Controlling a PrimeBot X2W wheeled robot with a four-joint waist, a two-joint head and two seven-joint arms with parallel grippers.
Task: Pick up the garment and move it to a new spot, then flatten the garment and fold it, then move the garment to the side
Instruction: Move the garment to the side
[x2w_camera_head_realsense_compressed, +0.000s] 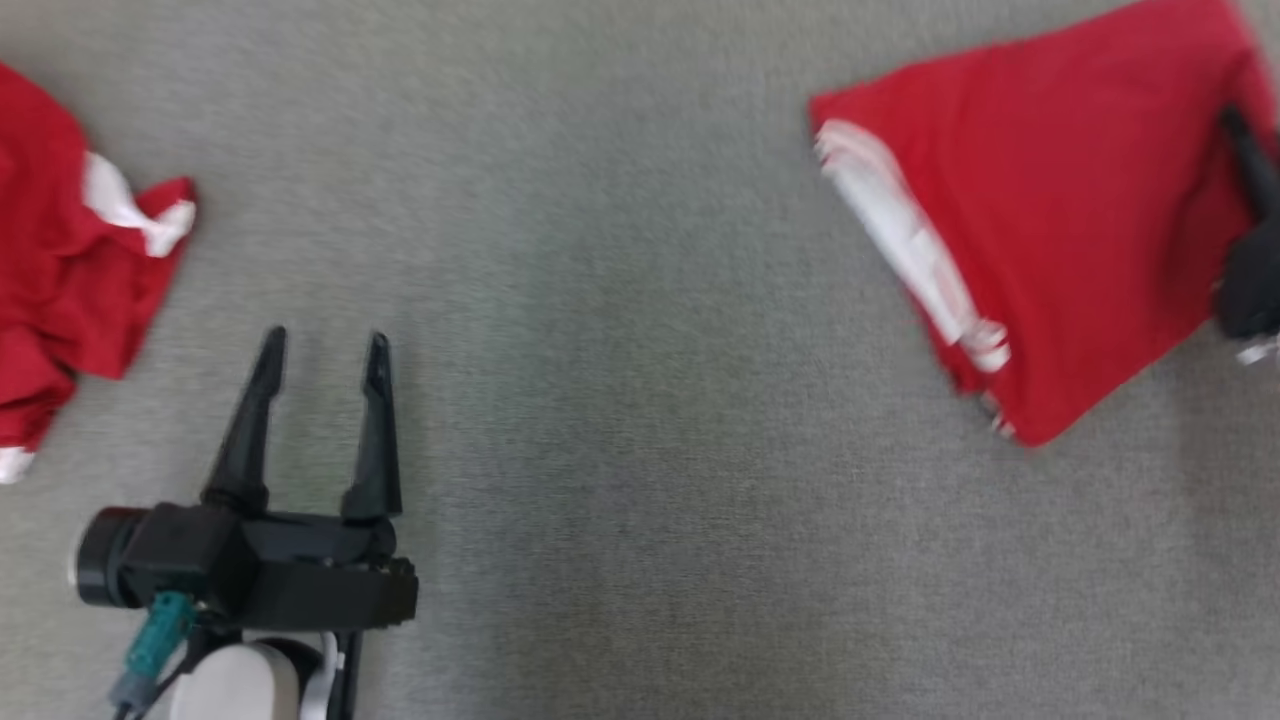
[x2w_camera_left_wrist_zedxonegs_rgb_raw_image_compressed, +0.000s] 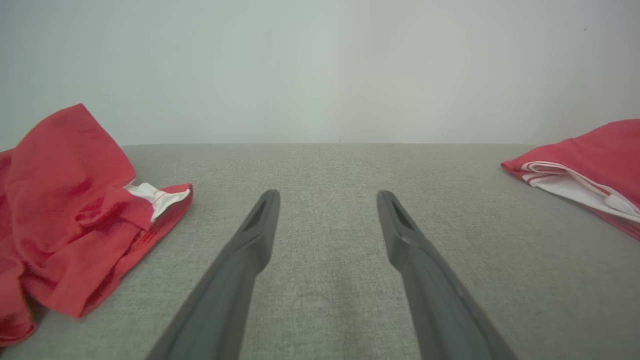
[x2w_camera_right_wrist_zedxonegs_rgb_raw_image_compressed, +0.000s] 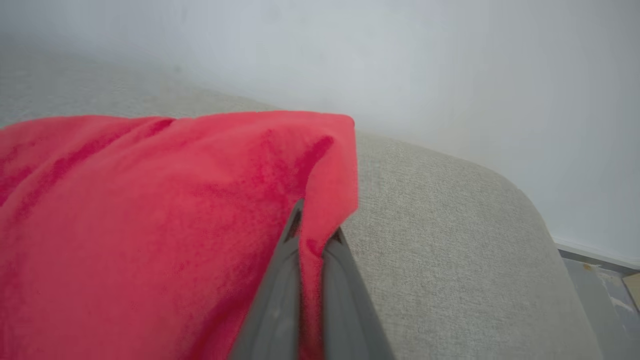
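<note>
Because our right claw (x2w_camera_right_wrist_zedxonegs_rgb_raw_image_compressed: 314, 227) is pinched shut on only a thin corner of the folded red garment (x2w_camera_head_realsense_compressed: 1040, 200), which lies at the far right of the grey surface (x2w_camera_head_realsense_compressed: 640, 480), we risk the cloth slipping free or the fold dragging open if we pull it sideways. Our left claw (x2w_camera_head_realsense_compressed: 325, 350) hangs wide open and empty over bare surface, well apart from it, so nothing steadies the layers.
</note>
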